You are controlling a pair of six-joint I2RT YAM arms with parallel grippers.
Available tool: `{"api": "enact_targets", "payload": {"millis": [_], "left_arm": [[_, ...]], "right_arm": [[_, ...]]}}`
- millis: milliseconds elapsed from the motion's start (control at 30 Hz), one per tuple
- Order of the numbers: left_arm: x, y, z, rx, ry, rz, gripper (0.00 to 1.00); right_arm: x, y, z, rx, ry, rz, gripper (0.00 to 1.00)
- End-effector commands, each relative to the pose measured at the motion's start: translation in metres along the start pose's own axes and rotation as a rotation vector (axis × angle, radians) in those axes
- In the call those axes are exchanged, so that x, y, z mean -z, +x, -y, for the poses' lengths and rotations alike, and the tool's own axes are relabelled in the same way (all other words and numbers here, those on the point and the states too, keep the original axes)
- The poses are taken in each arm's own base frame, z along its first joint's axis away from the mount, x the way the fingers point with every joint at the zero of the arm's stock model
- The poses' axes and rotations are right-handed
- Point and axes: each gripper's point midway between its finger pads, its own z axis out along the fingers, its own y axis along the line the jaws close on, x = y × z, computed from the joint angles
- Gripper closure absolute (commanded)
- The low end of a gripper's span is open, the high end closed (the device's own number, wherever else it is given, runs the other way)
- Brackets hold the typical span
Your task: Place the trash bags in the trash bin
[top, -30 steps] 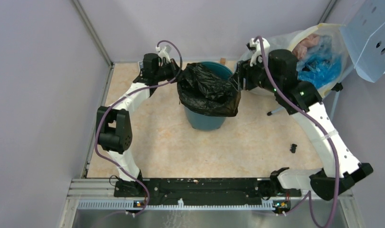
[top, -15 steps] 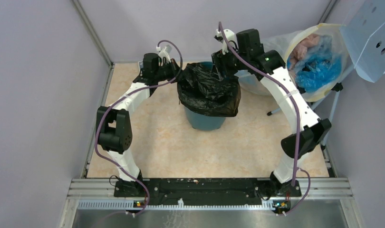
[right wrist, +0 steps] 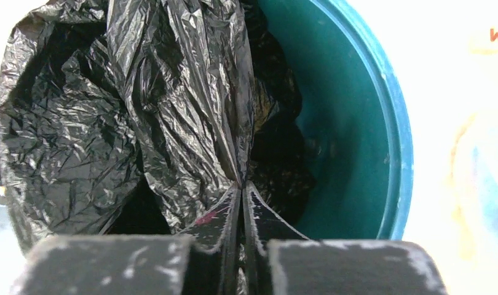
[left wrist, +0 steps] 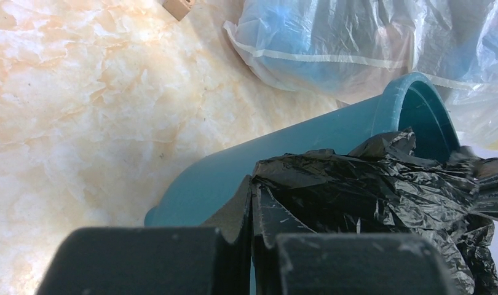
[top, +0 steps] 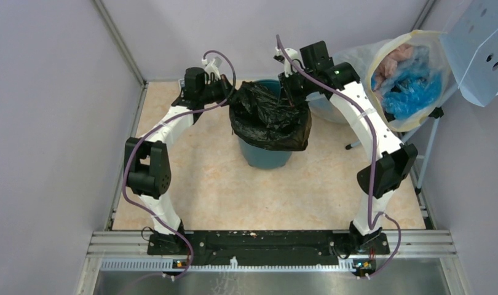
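The teal trash bin (top: 265, 155) stands upright mid-table, and the black trash bag (top: 268, 117) is draped over its mouth and down its front. My left gripper (top: 230, 95) is at the bin's left rim, shut on the bag's edge. In the left wrist view its closed tips (left wrist: 252, 184) meet the crinkled bag (left wrist: 369, 184) beside the bin's wall (left wrist: 320, 138). My right gripper (top: 291, 98) reaches over the back right rim. Its tips (right wrist: 241, 184) are shut on a fold of the bag (right wrist: 111, 123), above the bin's bare inner wall (right wrist: 351, 123).
A large translucent sack (top: 406, 80) with blue and pink contents hangs on a stand at the back right, close behind the bin. A pale blue perforated panel (top: 480, 49) sits beside it. A small wooden block (top: 288, 78) lies at the back wall. Walls close in left and rear.
My right arm swung from the bin's right side round to its back rim, and its jaws closed on a fold of the bag. The left arm kept its grip and place.
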Motion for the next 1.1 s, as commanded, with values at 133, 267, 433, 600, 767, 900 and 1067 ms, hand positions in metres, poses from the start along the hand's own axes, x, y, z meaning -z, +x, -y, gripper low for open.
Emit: {"api": "enact_targets", "payload": {"millis": [133, 267, 433, 600, 767, 900, 1067], "left_arm": [[0.004, -0.024, 0.018, -0.056, 0.045, 0.045, 1.00], [0.008, -0.031, 0.018, -0.054, 0.051, 0.055, 1.00], [0.007, -0.036, 0.025, -0.060, 0.080, 0.052, 1.00], [0.003, -0.032, 0.023, -0.046, 0.095, 0.032, 1.00], [-0.001, -0.022, 0.011, -0.023, 0.083, 0.011, 1.00], [-0.004, -0.012, 0.004, -0.003, 0.072, -0.006, 1.00], [-0.005, 0.000, -0.003, 0.025, 0.066, -0.022, 1.00]], "right_arm": [[0.048, -0.044, 0.030, -0.089, 0.033, 0.170, 1.00], [0.062, -0.053, 0.049, -0.119, 0.050, 0.202, 1.00], [0.059, -0.054, 0.077, -0.198, 0.088, 0.199, 1.00], [0.042, -0.040, 0.105, -0.264, 0.128, 0.153, 1.00], [0.019, -0.013, 0.132, -0.326, 0.206, 0.070, 1.00], [0.003, 0.008, 0.136, -0.363, 0.209, 0.020, 1.00], [-0.006, 0.023, 0.124, -0.406, 0.160, 0.054, 1.00]]}}
